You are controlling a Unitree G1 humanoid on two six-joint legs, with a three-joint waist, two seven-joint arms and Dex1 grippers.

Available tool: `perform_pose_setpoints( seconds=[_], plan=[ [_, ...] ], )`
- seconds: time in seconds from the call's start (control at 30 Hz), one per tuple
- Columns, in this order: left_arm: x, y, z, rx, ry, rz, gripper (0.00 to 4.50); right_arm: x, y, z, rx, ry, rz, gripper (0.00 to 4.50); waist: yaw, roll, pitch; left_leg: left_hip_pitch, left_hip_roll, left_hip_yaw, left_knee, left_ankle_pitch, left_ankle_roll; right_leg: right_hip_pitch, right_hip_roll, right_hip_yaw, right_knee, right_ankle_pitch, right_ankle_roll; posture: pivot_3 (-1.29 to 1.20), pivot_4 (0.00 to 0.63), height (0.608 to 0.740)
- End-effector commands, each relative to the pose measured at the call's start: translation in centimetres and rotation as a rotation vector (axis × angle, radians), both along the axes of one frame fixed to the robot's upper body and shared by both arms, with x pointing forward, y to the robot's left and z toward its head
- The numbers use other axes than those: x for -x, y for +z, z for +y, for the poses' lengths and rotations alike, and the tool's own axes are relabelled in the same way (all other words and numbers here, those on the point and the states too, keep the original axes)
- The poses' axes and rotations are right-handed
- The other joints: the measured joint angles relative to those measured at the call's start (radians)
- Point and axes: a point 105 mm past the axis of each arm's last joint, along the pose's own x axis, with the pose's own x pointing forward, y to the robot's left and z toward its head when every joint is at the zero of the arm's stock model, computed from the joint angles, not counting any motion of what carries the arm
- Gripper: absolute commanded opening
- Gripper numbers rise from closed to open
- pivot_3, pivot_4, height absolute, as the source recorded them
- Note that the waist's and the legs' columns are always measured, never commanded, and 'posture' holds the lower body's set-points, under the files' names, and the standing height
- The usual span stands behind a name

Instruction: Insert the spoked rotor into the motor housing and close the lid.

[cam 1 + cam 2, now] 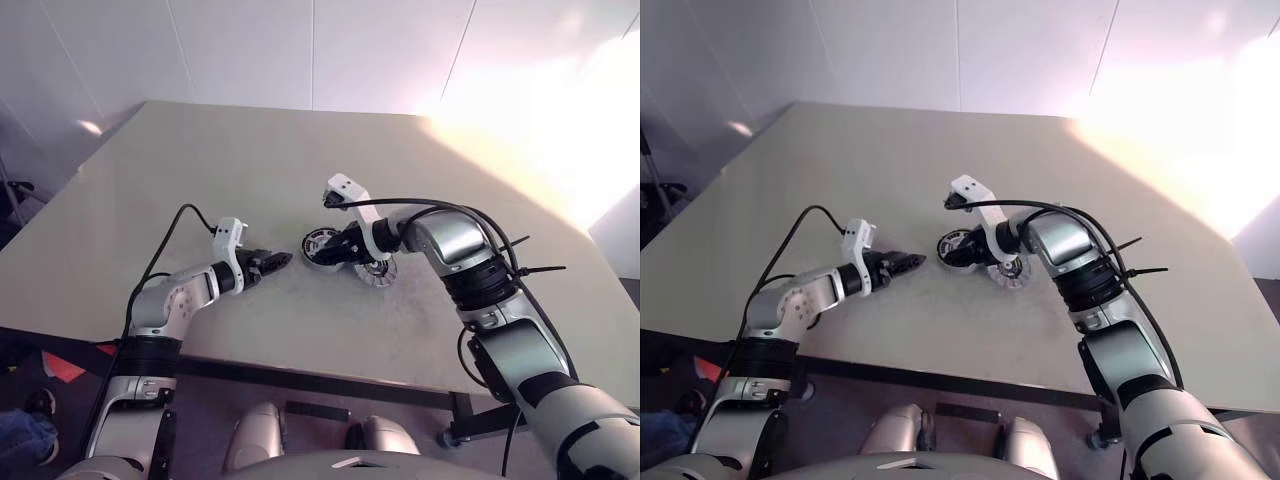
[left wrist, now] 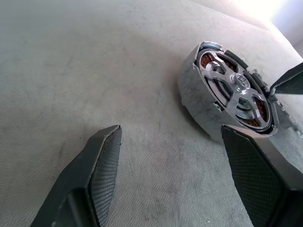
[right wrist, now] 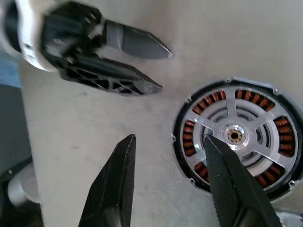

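A: Where is the rotor (image 3: 236, 137) found?
B: It is seated inside the housing (image 3: 182, 137), its pale spokes and hub lying over the ring of copper windings. The housing is set flat on the table (image 1: 250, 150), roughly at the middle of it.

A: And the lid (image 1: 377, 271)?
B: It is laid on the table just beside the housing, on the robot's right-hand side of it, and is partly covered by the right arm. Whether the two rims touch cannot be told.

A: How is the right gripper (image 3: 168, 142) placed against the housing?
B: It is held directly above the housing's near edge, pointed down and toward the robot's left. Its fingers are parted, one fingertip (image 3: 213, 144) being seen over the rotor's hub area and the other over bare table. Nothing is gripped between them.

A: What about the left gripper (image 1: 278, 261)?
B: It is kept on the robot's left of the housing, near it but apart, and aimed toward it. Its fingers are spread wide and nothing is held.

A: Is anything else noted near the housing?
B: Black cables are seen running along both arms.
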Motion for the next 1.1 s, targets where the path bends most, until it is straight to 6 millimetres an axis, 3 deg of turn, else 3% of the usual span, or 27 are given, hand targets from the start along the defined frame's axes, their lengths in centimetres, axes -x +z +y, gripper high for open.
perform_pose_setpoints(
  seconds=[0.03,0.13,0.27,0.37,0.5,0.67,0.8,0.93,1.1],
  plan=[
    [-0.4,1.3,-0.5,0.031,-0.015,-0.038,3.55,-0.2,3.9,-0.6,-0.121,-0.067,-0.04,2.3,0.0,0.0,0.0,0.0,0.0,0.0,0.0,0.0,0.0,0.0,0.0,0.0,0.0,0.0,0.0,0.0,0.0,0.74],
    [-0.3,1.3,-1.1,0.051,-0.035,-0.032,3.55,-1.1,4.5,-2.8,-0.197,-0.267,0.049,2.3,0.001,0.0,0.0,0.001,0.0,0.0,0.0,0.0,-0.001,0.001,0.0,0.0,0.0,0.0,0.0,0.0,0.0,0.74],
    [-0.1,1.0,-1.9,0.068,-0.075,-0.005,3.55,-1.1,2.4,-7.9,-0.315,-0.553,0.161,2.3,0.01,-0.001,0.0,0.002,0.0,0.0,0.0,0.001,-0.002,0.001,0.0,0.0,0.0,0.0,0.0,0.0,0.0,0.74],
    [0.0,0.7,-2.4,0.065,-0.099,0.011,3.55,-0.1,1.2,-9.9,-0.381,-0.651,0.161,2.3,0.021,-0.001,0.0,0.004,-0.001,0.0,-0.003,0.001,-0.002,0.002,0.0,0.001,-0.001,0.0,0.0,0.0,0.0,0.74],
    [-0.9,0.4,-3.4,0.049,-0.153,0.035,3.55,3.4,-0.9,-12.9,-0.481,-0.839,0.136,2.3,0.038,0.001,-0.001,0.006,-0.002,0.0,-0.01,0.005,-0.007,0.001,0.0,0.001,-0.002,0.0,0.001,0.0,0.0,0.74],
    [-1.5,0.5,-5.2,0.042,-0.23,0.046,3.55,7.8,-3.6,-13.0,-0.491,-0.943,0.183,2.3,0.051,0.005,-0.004,0.008,-0.002,0.0,-0.014,0.006,-0.009,0.001,0.0,0.001,-0.004,-0.005,0.008,0.0,0.0,0.74],
    [-1.6,0.3,-6.1,0.02,-0.274,0.051,3.55,10.0,-5.1,-12.6,-0.491,-1.014,0.253,2.3,0.052,0.007,-0.005,0.01,-0.003,0.0,-0.016,0.006,-0.01,0.003,0.0,0.001,-0.006,-0.005,0.009,0.0,0.0,0.74],
    [-1.6,0.3,-6.3,0.008,-0.3,0.051,3.55,10.5,-5.4,-11.7,-0.516,-1.045,0.305,2.3,0.05,0.01,-0.007,0.013,-0.003,0.0,-0.019,0.007,-0.011,0.006,0.0,0.001,-0.011,-0.005,0.01,0.0,0.0,0.74],
    [-1.6,0.3,-6.0,-0.002,-0.301,0.049,3.55,9.4,-5.4,-11.2,-0.575,-1.099,0.41,2.3,0.05,0.01,-0.007,0.015,-0.008,0.0,-0.031,0.009,-0.014,0.007,-0.004,0.002,-0.018,-0.002,0.015,0.0,0.0,0.74]
  ],
)
